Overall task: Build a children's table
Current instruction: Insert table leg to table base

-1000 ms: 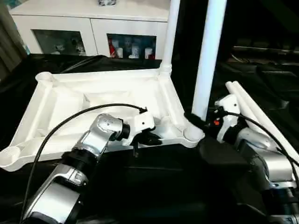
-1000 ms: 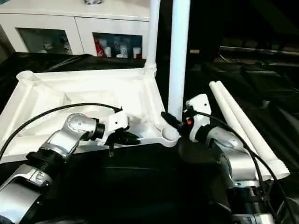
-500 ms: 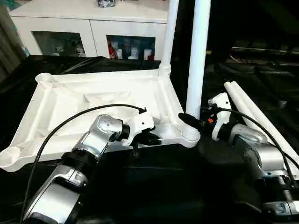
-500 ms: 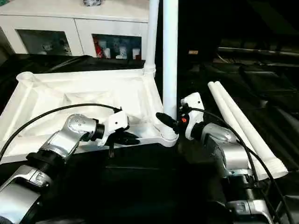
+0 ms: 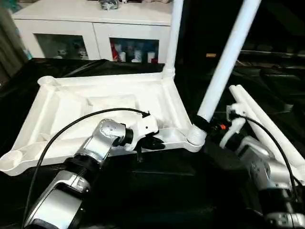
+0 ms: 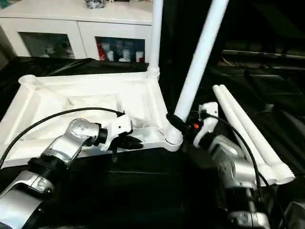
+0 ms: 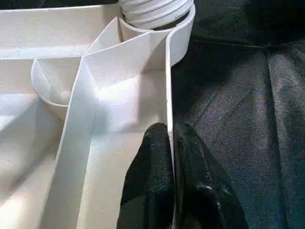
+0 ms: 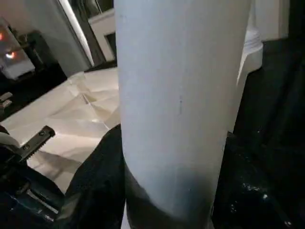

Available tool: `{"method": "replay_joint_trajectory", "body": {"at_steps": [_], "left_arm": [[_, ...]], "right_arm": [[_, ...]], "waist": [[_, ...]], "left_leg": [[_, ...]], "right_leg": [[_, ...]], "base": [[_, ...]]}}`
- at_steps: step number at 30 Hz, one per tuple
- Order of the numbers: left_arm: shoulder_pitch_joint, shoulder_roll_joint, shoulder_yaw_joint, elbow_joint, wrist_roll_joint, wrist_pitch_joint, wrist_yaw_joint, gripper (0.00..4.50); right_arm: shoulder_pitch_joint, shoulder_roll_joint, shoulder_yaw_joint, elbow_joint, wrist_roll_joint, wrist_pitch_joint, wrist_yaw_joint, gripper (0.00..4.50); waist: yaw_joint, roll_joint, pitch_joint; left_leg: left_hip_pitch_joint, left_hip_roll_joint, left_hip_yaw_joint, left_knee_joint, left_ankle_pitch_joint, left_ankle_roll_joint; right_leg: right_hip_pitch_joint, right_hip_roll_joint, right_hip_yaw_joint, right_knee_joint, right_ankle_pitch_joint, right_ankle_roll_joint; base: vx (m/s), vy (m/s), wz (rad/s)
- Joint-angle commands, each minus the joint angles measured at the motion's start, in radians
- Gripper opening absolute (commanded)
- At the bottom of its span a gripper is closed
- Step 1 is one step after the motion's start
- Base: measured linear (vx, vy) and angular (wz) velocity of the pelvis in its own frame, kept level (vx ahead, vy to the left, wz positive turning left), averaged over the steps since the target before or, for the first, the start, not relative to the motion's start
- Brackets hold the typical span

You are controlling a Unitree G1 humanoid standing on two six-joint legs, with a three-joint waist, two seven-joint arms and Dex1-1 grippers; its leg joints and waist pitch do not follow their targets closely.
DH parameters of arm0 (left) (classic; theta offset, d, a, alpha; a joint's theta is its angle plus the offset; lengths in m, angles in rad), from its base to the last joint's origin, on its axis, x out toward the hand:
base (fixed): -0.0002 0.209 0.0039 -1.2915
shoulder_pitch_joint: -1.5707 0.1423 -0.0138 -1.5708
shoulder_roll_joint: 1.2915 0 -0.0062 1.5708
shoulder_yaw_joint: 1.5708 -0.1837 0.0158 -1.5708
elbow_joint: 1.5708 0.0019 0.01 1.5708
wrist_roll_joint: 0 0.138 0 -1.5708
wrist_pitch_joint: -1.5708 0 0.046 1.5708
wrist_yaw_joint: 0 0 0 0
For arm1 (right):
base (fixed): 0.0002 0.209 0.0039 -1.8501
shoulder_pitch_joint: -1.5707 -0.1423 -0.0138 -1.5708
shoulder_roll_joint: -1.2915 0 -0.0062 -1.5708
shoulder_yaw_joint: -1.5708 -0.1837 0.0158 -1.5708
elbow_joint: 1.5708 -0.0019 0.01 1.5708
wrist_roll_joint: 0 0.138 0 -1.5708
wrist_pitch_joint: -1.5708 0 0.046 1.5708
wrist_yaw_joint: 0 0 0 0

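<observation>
The tabletop (image 5: 95, 107) lies upside down on the surface (image 5: 157, 186), in front of the cabinet (image 5: 95, 28). One leg (image 5: 172, 33) stands upright in its far right corner socket. Another leg (image 5: 224, 62) stands in the near right socket and leans to the right. Two more legs (image 6: 248, 129) lie side by side on the surface, to the right of the tabletop. The left gripper (image 5: 155, 142) is at the tabletop's near rim; the right gripper (image 5: 205, 125) is at the base of the leaning leg.

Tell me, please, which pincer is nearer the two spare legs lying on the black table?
Right: the right pincer grips the tilted leg beside the spare legs; the left pincer pinches the tabletop rim, farther away.
</observation>
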Motion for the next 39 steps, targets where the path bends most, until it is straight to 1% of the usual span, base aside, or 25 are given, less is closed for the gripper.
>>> {"method": "replay_joint_trajectory", "body": {"at_steps": [1, 2, 3, 5, 6, 9, 10, 11, 13, 14, 16, 17, 19, 21, 22, 24, 25, 27, 28, 29, 31, 32, 34, 37, 39], "left_arm": [[-0.015, -0.003, 0.022, 0.02, -0.012, -0.014, 0.038, 0.06], [-0.024, -0.004, 0.03, 0.033, -0.014, -0.016, 0.048, 0.06], [-0.026, -0.004, 0.032, 0.038, -0.014, -0.017, 0.053, 0.06], [-0.028, -0.004, 0.034, 0.042, -0.014, -0.018, 0.055, 0.06], [-0.03, -0.005, 0.04, 0.049, -0.015, -0.02, 0.063, 0.06], [-0.029, -0.004, 0.042, 0.052, -0.015, -0.022, 0.066, 0.06], [-0.03, -0.004, 0.043, 0.055, -0.015, -0.024, 0.066, 0.06], [-0.03, -0.004, 0.043, 0.056, -0.015, -0.024, 0.066, 0.06], [-0.033, -0.004, 0.042, 0.068, -0.014, -0.032, 0.068, 0.06], [-0.032, -0.004, 0.038, 0.071, -0.01, -0.035, 0.067, 0.06], [-0.033, -0.003, 0.034, 0.076, -0.008, -0.039, 0.066, 0.06], [-0.035, -0.004, 0.033, 0.079, -0.007, -0.041, 0.067, 0.06], [-0.045, -0.004, 0.03, 0.091, -0.002, -0.049, 0.072, 0.06], [-0.049, -0.003, 0.028, 0.095, 0.002, -0.053, 0.074, 0.06], [-0.051, -0.001, 0.027, 0.096, 0.006, -0.057, 0.077, 0.06], [-0.053, 0.002, 0.025, 0.097, 0.011, -0.063, 0.081, 0.06], [-0.052, 0.002, 0.026, 0.097, 0.009, -0.063, 0.081, 0.06], [-0.051, 0.003, 0.026, 0.097, 0.009, -0.066, 0.082, 0.06], [-0.049, 0.003, 0.025, 0.096, 0.01, -0.067, 0.083, 0.06], [-0.048, 0.004, 0.024, 0.096, 0.01, -0.069, 0.084, 0.06], [-0.048, 0.006, 0.027, 0.094, 0.01, -0.069, 0.081, 0.06], [-0.048, 0.007, 0.027, 0.094, 0.01, -0.069, 0.081, 0.06], [-0.047, 0.01, 0.029, 0.087, 0.009, -0.067, 0.078, 0.06], [-0.047, 0.014, 0.03, 0.085, 0.008, -0.068, 0.075, 0.06], [-0.043, 0.017, 0.031, 0.08, 0.006, -0.081, 0.064, 0.06]], "right_arm": [[0.066, 0.024, 0.03, 0.055, -0.032, -0.008, 0.006, 1.89], [0.085, 0.063, 0.005, 0.08, -0.03, -0.079, -0.019, 1.89], [0.09, 0.075, -0.002, 0.095, -0.039, -0.118, -0.036, 1.89], [0.092, 0.081, -0.004, 0.104, -0.046, -0.141, -0.046, 1.89], [0.097, 0.097, -0.011, 0.132, -0.059, -0.199, -0.067, 1.89], [0.102, 0.113, -0.014, 0.15, -0.069, -0.251, -0.082, 1.89], [0.102, 0.116, -0.014, 0.153, -0.071, -0.261, -0.085, 1.89], [0.102, 0.116, -0.014, 0.154, -0.071, -0.262, -0.086, 1.89], [0.099, 0.123, -0.009, 0.167, -0.084, -0.29, -0.087, 1.89], [0.105, 0.12, 0.015, 0.164, -0.117, -0.318, -0.084, 1.89], [0.104, 0.107, 0.04, 0.163, -0.148, -0.322, -0.087, 1.89], [0.102, 0.101, 0.052, 0.163, -0.159, -0.324, -0.086, 1.89], [0.087, 0.067, 0.107, 0.144, -0.204, -0.31, -0.063, 1.89], [0.075, 0.055, 0.125, 0.143, -0.215, -0.3, -0.047, 1.89], [0.064, 0.045, 0.139, 0.141, -0.222, -0.285, -0.035, 1.89], [0.048, 0.033, 0.157, 0.142, -0.229, -0.275, -0.013, 1.89], [0.036, 0.029, 0.166, 0.151, -0.233, -0.273, 0.007, 1.89], [0.022, 0.022, 0.179, 0.163, -0.239, -0.275, 0.03, 1.89], [0.018, 0.019, 0.184, 0.166, -0.239, -0.271, 0.04, 1.89], [0.013, 0.014, 0.191, 0.17, -0.237, -0.26, 0.049, 1.89], [0.004, -0.001, 0.216, 0.191, -0.235, -0.23, 0.092, 1.89], [0.004, -0.001, 0.216, 0.192, -0.235, -0.229, 0.094, 1.89], [0.004, -0.01, 0.226, 0.212, -0.243, -0.238, 0.116, 1.89], [0.001, -0.012, 0.22, 0.235, -0.246, -0.25, 0.126, 1.89], [-0.006, -0.012, 0.204, 0.258, -0.236, -0.253, 0.14, 1.89]], "waist": [[0.0, -0.003, -0.058], [0.001, 0.001, -0.058], [0.002, -0.001, -0.056], [-0.001, -0.001, -0.053], [-0.002, 0.01, -0.049], [-0.007, 0.01, -0.043], [-0.007, 0.013, -0.044], [-0.008, 0.012, -0.045], [-0.009, 0.017, -0.046], [-0.012, 0.014, -0.046], [-0.014, 0.009, -0.046], [-0.014, 0.011, -0.045], [-0.019, -0.011, -0.041], [-0.018, -0.012, -0.04], [-0.021, -0.006, -0.038], [-0.024, -0.009, -0.037], [-0.025, -0.016, -0.037], [-0.025, -0.014, -0.04], [-0.025, -0.023, -0.04], [-0.022, -0.022, -0.039], [-0.021, -0.03, -0.037], [-0.02, -0.029, -0.036], [-0.019, -0.034, -0.035], [-0.02, -0.035, -0.032], [-0.02, -0.036, -0.033]], "left_leg": [[0.018, 0.065, -0.033, -0.07, -0.156, 0.044], [0.018, 0.065, -0.032, -0.07, -0.168, 0.041], [0.02, 0.066, -0.033, -0.072, -0.191, 0.03], [0.022, 0.066, -0.035, -0.078, -0.218, 0.019], [0.024, 0.066, -0.037, -0.081, -0.252, 0.01], [0.032, 0.068, -0.043, -0.09, -0.339, -0.018], [0.032, 0.069, -0.046, -0.093, -0.343, -0.022], [0.033, 0.069, -0.046, -0.094, -0.341, -0.022], [0.033, 0.07, -0.045, -0.095, -0.33, -0.019], [0.031, 0.069, -0.044, -0.095, -0.327, -0.018], [0.03, 0.069, -0.042, -0.095, -0.315, -0.009], [0.03, 0.068, -0.042, -0.095, -0.315, -0.008], [0.029, 0.067, -0.04, -0.095, -0.311, 0.003], [0.028, 0.067, -0.041, -0.095, -0.31, 0.005], [0.032, 0.067, -0.043, -0.096, -0.331, -0.002], [0.033, 0.07, -0.046, -0.099, -0.355, -0.009], [0.033, 0.071, -0.046, -0.1, -0.355, -0.008], [0.032, 0.073, -0.045, -0.103, -0.334, -0.003], [0.03, 0.073, -0.044, -0.104, -0.325, 0.002], [0.03, 0.073, -0.043, -0.103, -0.31, 0.008], [0.031, 0.072, -0.041, -0.102, -0.315, 0.012], [0.032, 0.072, -0.041, -0.102, -0.316, 0.013], [0.033, 0.072, -0.041, -0.102, -0.324, 0.012], [0.034, 0.072, -0.044, -0.105, -0.337, 0.006], [0.04, 0.073, -0.045, -0.106, -0.355, -0.001]], "right_leg": [[0.041, -0.103, 0.051, -0.081, -0.08, -0.238], [0.037, -0.106, 0.052, -0.084, -0.098, -0.235], [0.036, -0.108, 0.053, -0.089, -0.133, -0.228], [0.034, -0.105, 0.051, -0.095, -0.185, -0.218], [0.031, -0.106, 0.052, -0.099, -0.232, -0.213], [0.028, -0.11, 0.053, -0.115, -0.366, -0.185], [0.029, -0.11, 0.054, -0.114, -0.371, -0.179], [0.028, -0.109, 0.054, -0.115, -0.363, -0.179], [0.028, -0.107, 0.055, -0.113, -0.323, -0.185], [0.029, -0.107, 0.055, -0.111, -0.3, -0.191], [0.03, -0.106, 0.056, -0.11, -0.288, -0.196], [0.029, -0.107, 0.056, -0.111, -0.296, -0.195], [0.029, -0.107, 0.056, -0.118, -0.353, -0.178], [0.029, -0.109, 0.056, -0.118, -0.39, -0.165], [0.022, -0.109, 0.057, -0.124, -0.438, -0.155], [0.022, -0.111, 0.057, -0.126, -0.458, -0.151], [0.022, -0.111, 0.057, -0.127, -0.455, -0.151], [0.024, -0.111, 0.056, -0.124, -0.413, -0.159], [0.025, -0.109, 0.055, -0.124, -0.396, -0.161], [0.025, -0.112, 0.057, -0.121, -0.37, -0.168], [0.025, -0.114, 0.056, -0.123, -0.391, -0.169], [0.024, -0.114, 0.056, -0.124, -0.4, -0.168], [0.022, -0.117, 0.057, -0.129, -0.439, -0.157], [0.021, -0.119, 0.058, -0.136, -0.482, -0.144], [0.017, -0.119, 0.058, -0.139, -0.51, -0.135]], "base": [[0.0, 0.0, 0.0], [0.0, 0.0, 0.0], [0.0, 0.0, 0.0], [0.0, 0.0, 0.0], [0.0, 0.0, 0.0], [0.0, 0.0, 0.0], [0.0, 0.0, 0.0], [0.0, 0.0, 0.0], [0.0, 0.0, 0.0], [0.0, 0.0, 0.0], [0.0, 0.0, 0.0], [0.0, 0.0, 0.0], [0.0, 0.0, 0.0], [0.0, 0.0, 0.0], [0.0, 0.0, 0.0], [0.0, 0.0, 0.0], [0.0, 0.0, 0.0], [0.0, 0.0, 0.0], [0.0, 0.0, 0.0], [0.0, 0.0, 0.0], [0.0, 0.0, 0.0], [0.0, 0.0, 0.0], [0.0, 0.0, 0.0], [0.0, 0.0, 0.0], [0.0, 0.0, 0.0]]}}
